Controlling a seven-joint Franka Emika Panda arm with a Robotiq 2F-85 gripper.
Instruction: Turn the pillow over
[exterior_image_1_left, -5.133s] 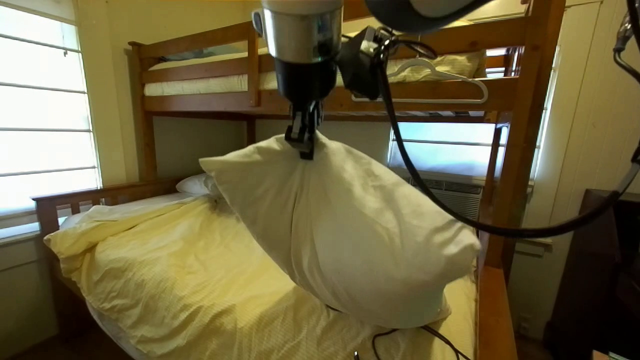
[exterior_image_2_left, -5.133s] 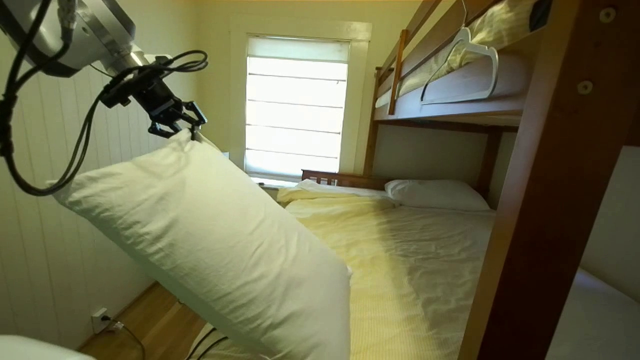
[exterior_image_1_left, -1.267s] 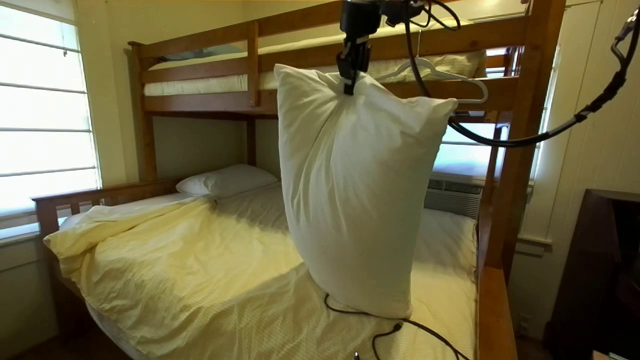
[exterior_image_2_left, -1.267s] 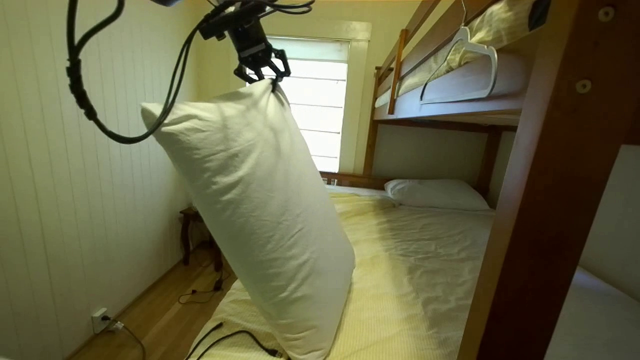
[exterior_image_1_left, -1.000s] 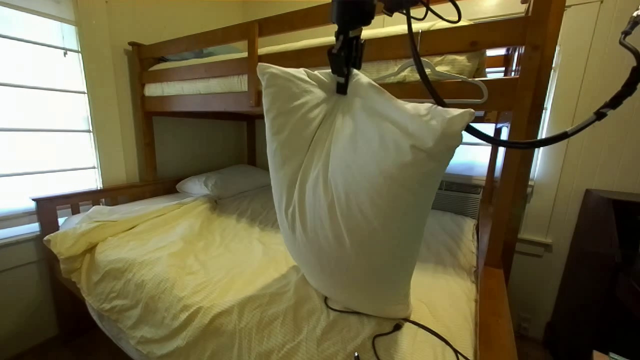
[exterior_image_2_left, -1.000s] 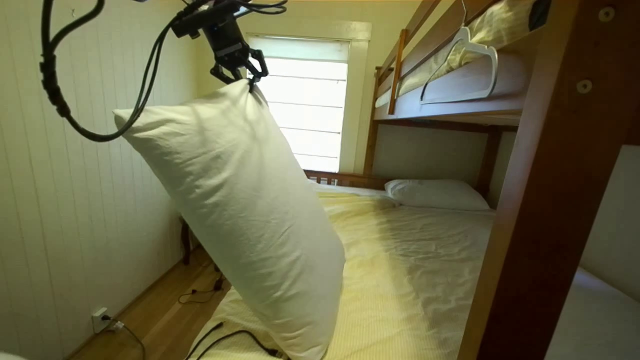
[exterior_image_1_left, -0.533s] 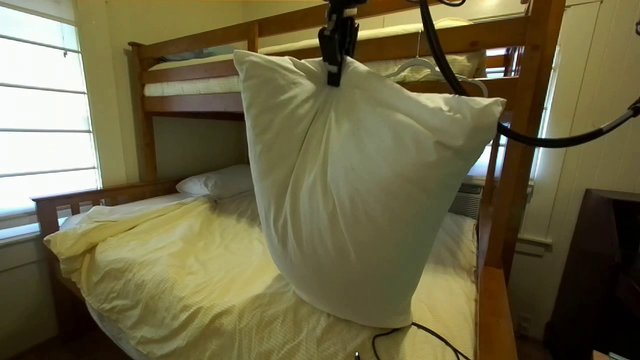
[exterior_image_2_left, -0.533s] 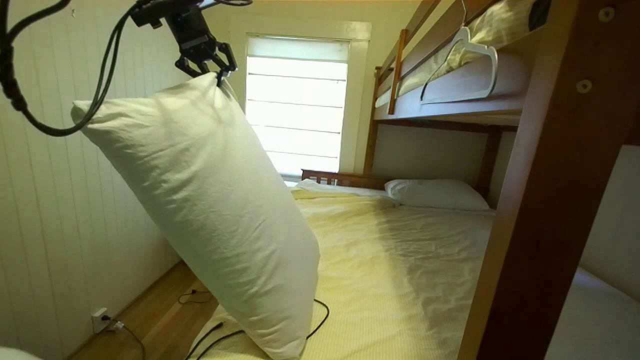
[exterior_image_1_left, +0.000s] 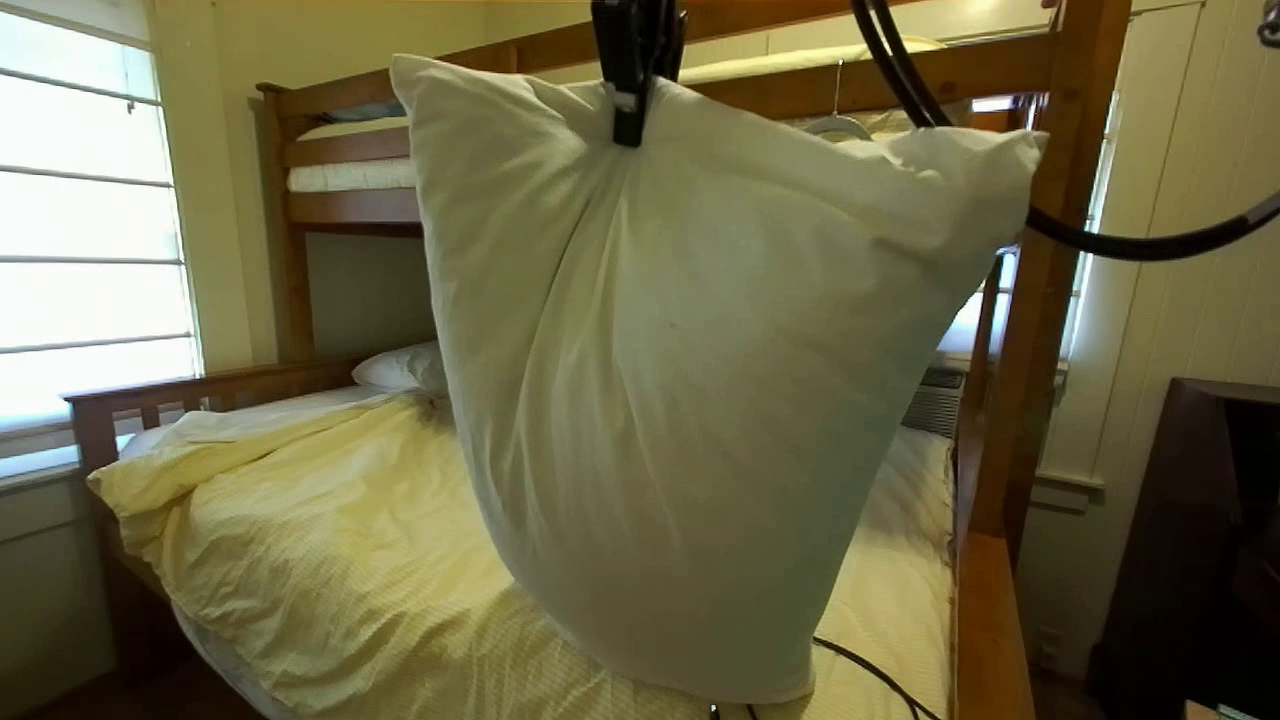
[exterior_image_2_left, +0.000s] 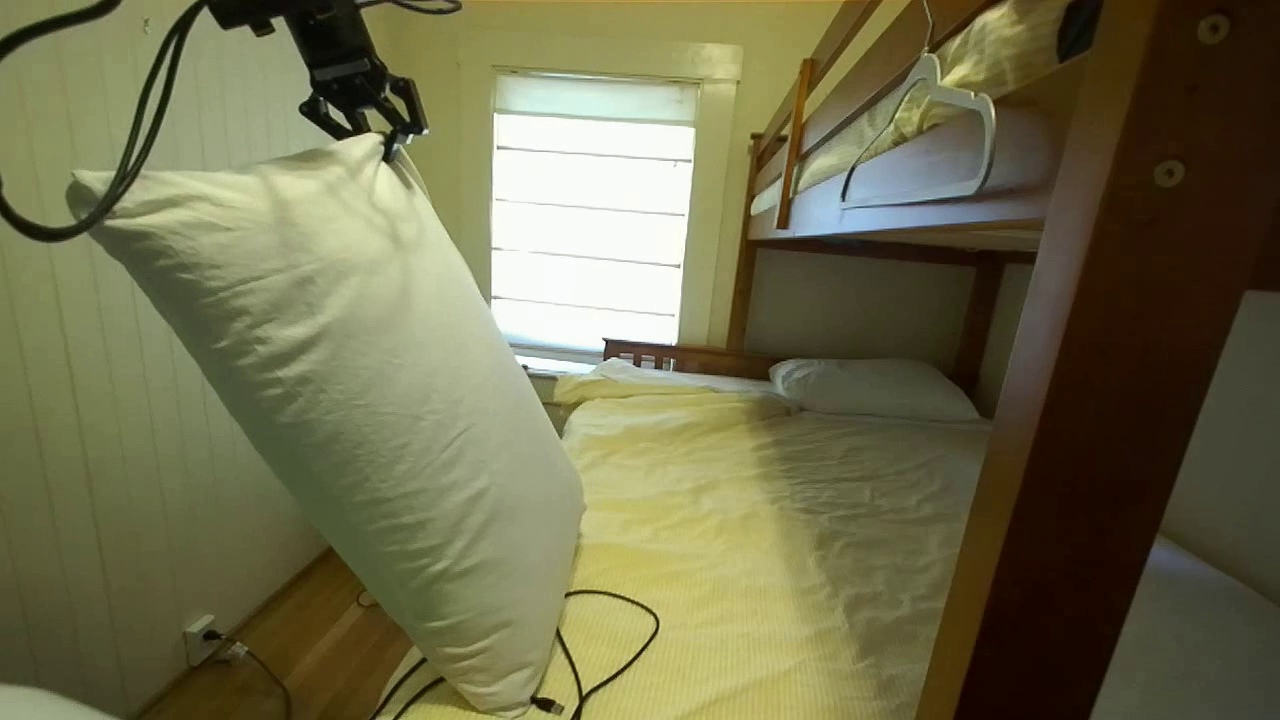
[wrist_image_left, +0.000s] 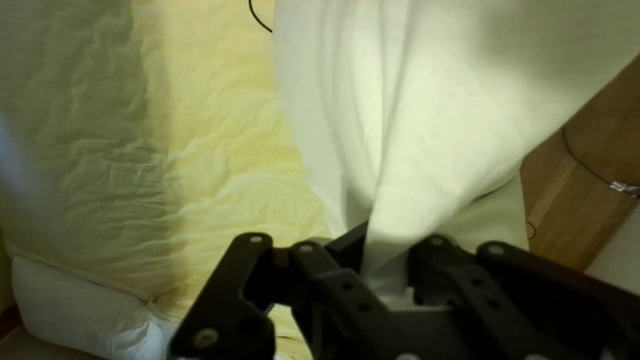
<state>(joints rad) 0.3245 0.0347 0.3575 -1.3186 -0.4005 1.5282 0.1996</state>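
The big white pillow (exterior_image_1_left: 700, 380) was held up by its top edge, and the middle of the frame was filled by it in an exterior view. A lean could be seen in an exterior view, with the top at the upper left and the bottom end low, left of the middle, just beside a black cord (exterior_image_2_left: 656, 622) on the yellow cover (exterior_image_2_left: 720, 560). Whether the bottom end touched the cover could not be told. The pillow was likely held up tall so that it could be tipped and laid down on its other face; the turn was judged not yet done.

The fingers (exterior_image_1_left: 628, 118) were pressed close together, with only a thin pinch of the pillow squeezed between them. In the wrist view, that pinch was seen at the lower middle, with long creases above it.
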